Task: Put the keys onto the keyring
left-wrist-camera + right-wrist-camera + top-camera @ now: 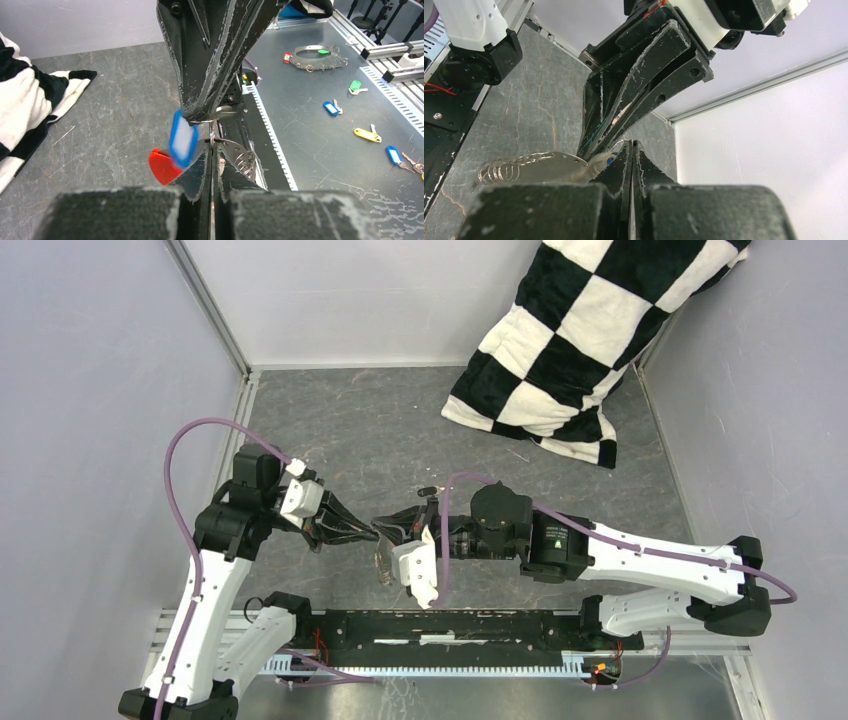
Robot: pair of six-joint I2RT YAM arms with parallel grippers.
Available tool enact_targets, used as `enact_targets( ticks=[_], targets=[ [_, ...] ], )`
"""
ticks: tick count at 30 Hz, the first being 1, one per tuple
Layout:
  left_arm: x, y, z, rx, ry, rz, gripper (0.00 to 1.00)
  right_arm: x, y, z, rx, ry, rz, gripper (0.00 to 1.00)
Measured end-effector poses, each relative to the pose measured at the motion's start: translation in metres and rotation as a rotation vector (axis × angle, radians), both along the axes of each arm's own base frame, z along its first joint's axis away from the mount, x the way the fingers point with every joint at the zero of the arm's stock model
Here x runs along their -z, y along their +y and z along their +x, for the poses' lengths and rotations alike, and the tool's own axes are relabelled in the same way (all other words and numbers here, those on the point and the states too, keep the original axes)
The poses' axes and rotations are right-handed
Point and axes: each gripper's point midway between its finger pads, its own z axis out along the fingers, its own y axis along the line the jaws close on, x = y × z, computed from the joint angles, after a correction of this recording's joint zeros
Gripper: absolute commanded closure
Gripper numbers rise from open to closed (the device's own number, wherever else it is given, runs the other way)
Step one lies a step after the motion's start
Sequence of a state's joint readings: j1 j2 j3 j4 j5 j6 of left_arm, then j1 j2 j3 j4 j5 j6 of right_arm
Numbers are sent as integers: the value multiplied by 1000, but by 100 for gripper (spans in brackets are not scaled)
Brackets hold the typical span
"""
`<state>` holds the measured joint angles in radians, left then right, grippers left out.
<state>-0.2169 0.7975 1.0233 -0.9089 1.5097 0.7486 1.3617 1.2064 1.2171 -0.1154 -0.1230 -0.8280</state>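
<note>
My left pincer (212, 156): clamped on keyring (239, 156), red tag (161, 167) beside its tip. My right pincer (202, 115): pinching blue key (182, 139).

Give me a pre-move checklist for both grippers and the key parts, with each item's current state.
1. Left gripper shut on the keyring: ok; the metal piece and red tag stick out beside its closed fingers.
2. Right gripper shut on the blue key: ok; it hangs at the closed tips.
3. Blue key threaded onto the keyring: cannot tell; the joint is hidden between the tips.
4. Second key found: cannot tell; a small dark thing lies beyond the grippers.
5. Checkered pillow apart from both arms: ok.
</note>
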Motion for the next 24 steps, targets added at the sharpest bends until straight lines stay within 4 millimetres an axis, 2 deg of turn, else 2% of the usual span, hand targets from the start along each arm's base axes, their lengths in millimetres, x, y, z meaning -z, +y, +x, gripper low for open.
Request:
enact_targets(
  ticks=[17, 18, 20, 21, 22, 23, 24],
  targets=[
    [-1, 0, -4, 4, -16, -3, 98, 0, 5, 6, 20, 7, 12, 100],
    [-1, 1, -5, 4, -16, -3, 98, 0, 4, 9, 35, 15, 15, 95],
    [1, 1, -5, 1, -13, -1, 98, -1, 0, 19, 84, 44, 31, 73],
    [4, 1, -5, -4, -11, 4, 98, -1, -4, 26, 119, 68, 43, 64],
    [6, 1, -5, -8, -11, 8, 98, 0, -11, 36, 163, 91, 61, 58],
    [8, 1, -5, -12, -8, 12, 98, 2, -20, 47, 211, 123, 81, 47],
    [10, 2, -4, -19, -7, 17, 98, 6, -29, 57, 258, 150, 100, 22]
  ],
)
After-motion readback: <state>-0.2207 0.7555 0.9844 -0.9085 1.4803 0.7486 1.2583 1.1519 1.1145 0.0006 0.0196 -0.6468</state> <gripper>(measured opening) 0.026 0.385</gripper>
